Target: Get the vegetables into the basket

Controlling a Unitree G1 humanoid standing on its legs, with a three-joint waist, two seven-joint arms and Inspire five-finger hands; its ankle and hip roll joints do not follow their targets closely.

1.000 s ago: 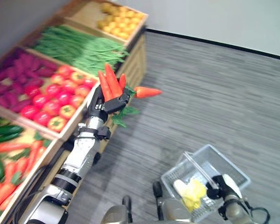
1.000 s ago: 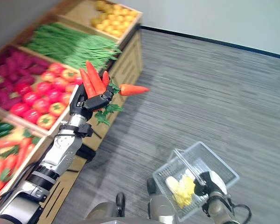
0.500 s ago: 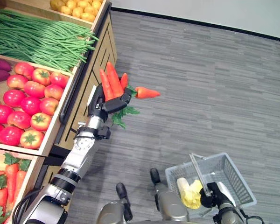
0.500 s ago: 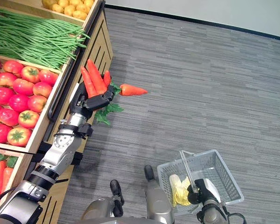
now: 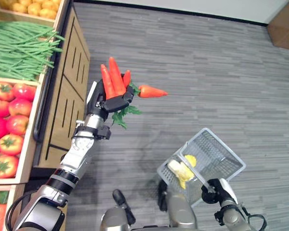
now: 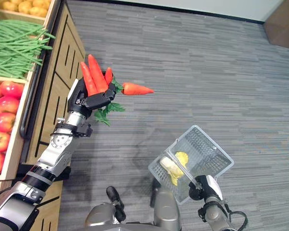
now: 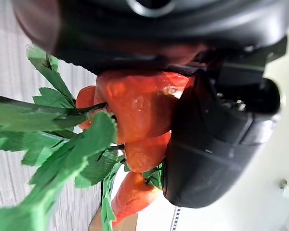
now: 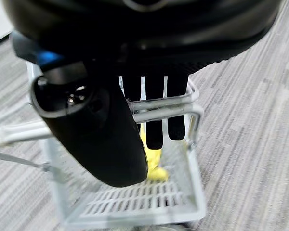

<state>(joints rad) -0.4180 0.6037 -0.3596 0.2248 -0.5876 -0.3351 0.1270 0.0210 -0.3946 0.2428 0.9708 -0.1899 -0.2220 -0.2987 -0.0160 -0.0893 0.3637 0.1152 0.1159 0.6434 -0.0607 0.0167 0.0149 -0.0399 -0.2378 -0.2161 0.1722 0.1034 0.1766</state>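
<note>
Carrots aloft, basket tilted: risk of a spill on the way over

The wooden produce stand [image 5: 62, 96] with its tomatoes [image 5: 7, 120] and green beans [image 5: 19, 45] lies to the left, the grey floor [image 5: 221, 72] wide open between it and the wire basket [image 5: 216, 156], which hangs tilted from the right hand [image 6: 205, 190], fingers clenched round its handle, yellow produce [image 5: 182, 169] already inside. The left hand [image 5: 106, 98] grasps a bunch of carrots [image 5: 116, 79] well apart from the basket; one carrot [image 5: 151, 91] juts sideways and looks loosely held, so a quick swing could likely shake it loose, and further tilting could tip the contents out.
</note>
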